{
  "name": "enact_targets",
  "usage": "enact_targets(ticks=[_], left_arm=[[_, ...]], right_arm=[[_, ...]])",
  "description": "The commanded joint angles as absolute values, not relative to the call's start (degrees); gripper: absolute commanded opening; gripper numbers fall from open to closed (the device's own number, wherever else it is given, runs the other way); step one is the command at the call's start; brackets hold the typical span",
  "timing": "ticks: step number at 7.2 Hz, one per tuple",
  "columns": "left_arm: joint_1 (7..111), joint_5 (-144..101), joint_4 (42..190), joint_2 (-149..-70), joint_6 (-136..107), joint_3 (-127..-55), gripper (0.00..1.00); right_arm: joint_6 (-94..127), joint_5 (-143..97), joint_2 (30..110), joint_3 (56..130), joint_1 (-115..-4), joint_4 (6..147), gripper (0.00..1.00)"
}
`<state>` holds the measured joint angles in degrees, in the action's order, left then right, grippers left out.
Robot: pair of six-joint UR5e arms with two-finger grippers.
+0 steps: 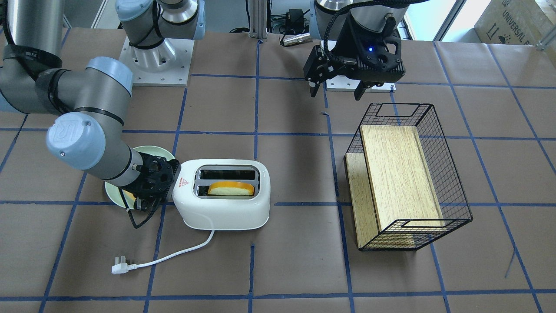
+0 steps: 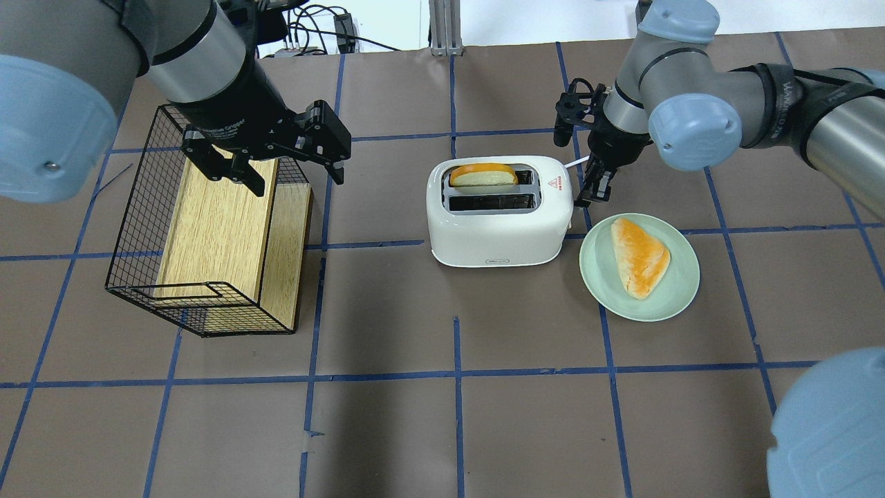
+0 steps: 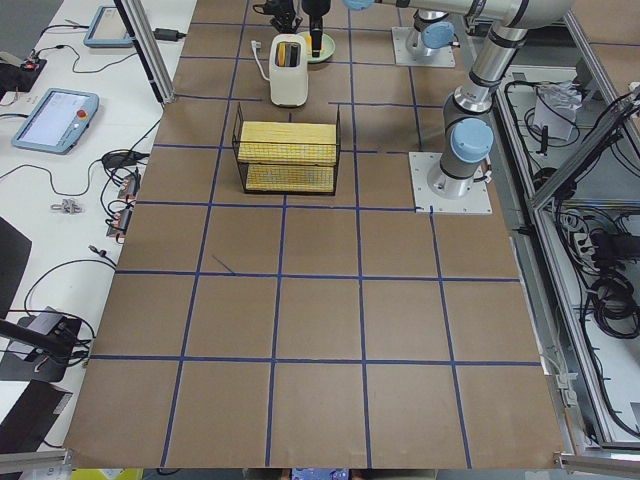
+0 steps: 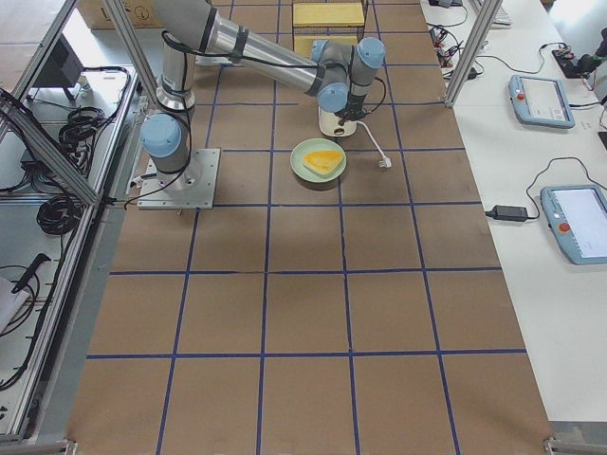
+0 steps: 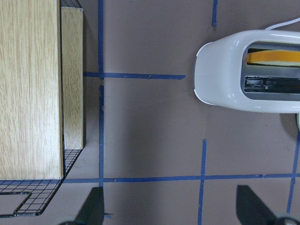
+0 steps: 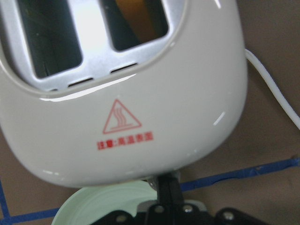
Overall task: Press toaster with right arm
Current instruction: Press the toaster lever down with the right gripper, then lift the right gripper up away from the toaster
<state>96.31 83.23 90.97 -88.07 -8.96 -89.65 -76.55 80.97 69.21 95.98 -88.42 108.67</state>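
Toaster [image 2: 498, 228] sits mid-surface [image 2: 456, 429], with a bread slice [image 2: 484, 174] in the slot farther from the robot. Plate [image 2: 601, 277] just right of toaster, bread wedge [image 2: 639, 256] on it. Right end effector [image 2: 588, 199] at toaster's right end. Cord [image 1: 173, 256] runs off the far side to plug [image 1: 119, 265]. Basket [image 2: 138, 207] well left, boards [image 2: 214, 228] inside. Left end effector [image 2: 299, 183] above basket's toaster side.

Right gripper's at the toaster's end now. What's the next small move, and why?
Probably ease the right gripper straight down along the toaster's sticker end, where its fingertips sit close by the casing, beside the plate. The bread slice stands proud of its slot, so the toaster looks not yet pressed.
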Motion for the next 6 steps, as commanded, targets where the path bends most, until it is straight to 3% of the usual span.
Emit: enact_targets(ticks=[1,2,3,4,5,6], left_arm=[[96.24,83.23,90.97,-88.07,-8.96,-89.65,1.00],[96.24,83.23,90.97,-88.07,-8.96,-89.65,1.00],[96.24,83.23,90.97,-88.07,-8.96,-89.65,1.00],[96.33,83.23,90.97,-88.07,-8.96,-89.65,1.00],[96.24,83.23,90.97,-88.07,-8.96,-89.65,1.00],[96.24,83.23,90.97,-88.07,-8.88,-89.65,1.00]], right_arm=[[-76.47,80.77,69.17,95.98,-88.42,108.72,0.07],[-75.94,80.68,69.95,95.02,-88.42,108.63,0.08],[-75.76,79.99,72.57,92.92,-88.42,106.72,0.29],[-70.63,79.89,76.69,91.60,-88.50,102.35,0.87],[-60.92,80.07,80.12,91.06,-87.72,97.69,1.00],[-54.82,81.03,82.16,91.05,-87.71,94.69,1.00]])
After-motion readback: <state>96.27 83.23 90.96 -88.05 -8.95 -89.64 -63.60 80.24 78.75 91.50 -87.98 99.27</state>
